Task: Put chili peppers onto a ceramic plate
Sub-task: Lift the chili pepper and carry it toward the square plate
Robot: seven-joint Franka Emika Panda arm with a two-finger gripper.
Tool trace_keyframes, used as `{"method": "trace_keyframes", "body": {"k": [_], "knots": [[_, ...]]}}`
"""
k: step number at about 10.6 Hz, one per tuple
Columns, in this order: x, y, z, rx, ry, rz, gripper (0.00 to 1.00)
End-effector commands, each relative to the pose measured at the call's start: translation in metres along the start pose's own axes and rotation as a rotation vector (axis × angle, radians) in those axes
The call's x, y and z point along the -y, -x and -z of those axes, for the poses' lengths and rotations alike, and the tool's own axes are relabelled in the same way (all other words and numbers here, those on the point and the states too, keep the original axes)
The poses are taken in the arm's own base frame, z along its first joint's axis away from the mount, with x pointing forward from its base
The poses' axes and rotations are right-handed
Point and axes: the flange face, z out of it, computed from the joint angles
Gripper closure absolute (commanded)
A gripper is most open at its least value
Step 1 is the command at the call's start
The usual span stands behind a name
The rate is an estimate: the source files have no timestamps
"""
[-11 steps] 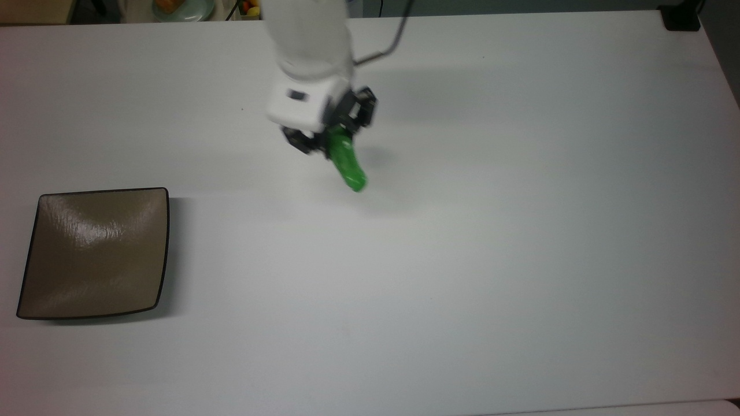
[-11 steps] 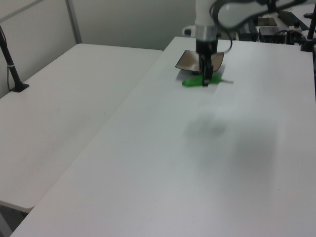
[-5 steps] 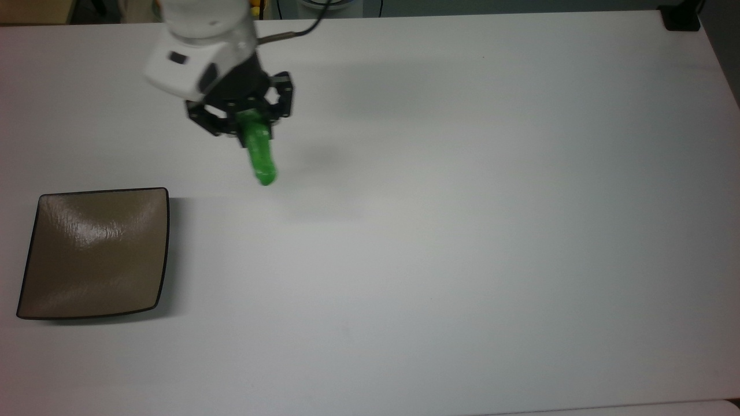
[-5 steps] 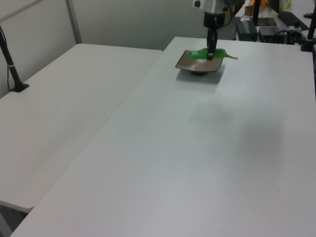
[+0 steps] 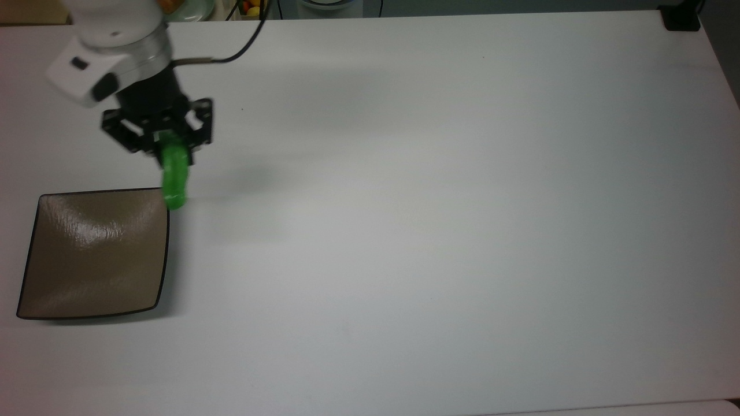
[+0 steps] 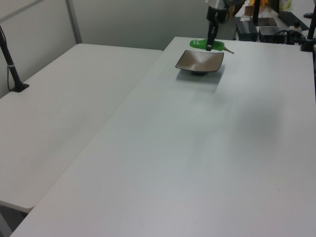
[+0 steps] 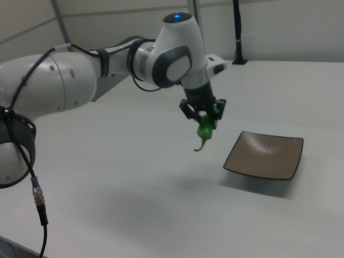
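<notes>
My gripper (image 5: 165,147) is shut on the chili pepper (image 5: 174,176), a bright green glossy pepper held in the air. In the top view its free end hangs over the upper right corner of the ceramic plate (image 5: 69,277), a square taupe-brown dish with a dark rim at the top view's left. In the right view the gripper (image 7: 203,115) holds the pepper (image 7: 204,129) with its thin stem curling down, left of the plate (image 7: 266,156) and above the table. In the left view the pepper (image 6: 201,44) sticks out from the gripper (image 6: 211,45) just behind the plate (image 6: 199,61).
The white table (image 5: 433,231) stretches wide to the top view's right of the plate. A black cable (image 5: 243,46) trails from the arm. A black mount (image 5: 681,18) sits at the top view's upper right corner. A second white table (image 6: 64,98) stands at the left view's left.
The arm has carried the pepper to the top view's left, from mid-table to the plate's upper right corner. The grip on the pepper has held throughout.
</notes>
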Motion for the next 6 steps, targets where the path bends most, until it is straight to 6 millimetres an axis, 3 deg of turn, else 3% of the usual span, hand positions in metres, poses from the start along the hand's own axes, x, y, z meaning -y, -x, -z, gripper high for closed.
{"method": "trace_keyframes", "body": {"k": [1,4,6], "knots": [[-0.053,0.001,-0.023,-0.046,0.059,0.024,0.95],[-0.092,0.008,-0.059,-0.104,0.116,0.013,0.95],[-0.102,0.007,-0.081,-0.146,0.150,0.004,0.98]]}}
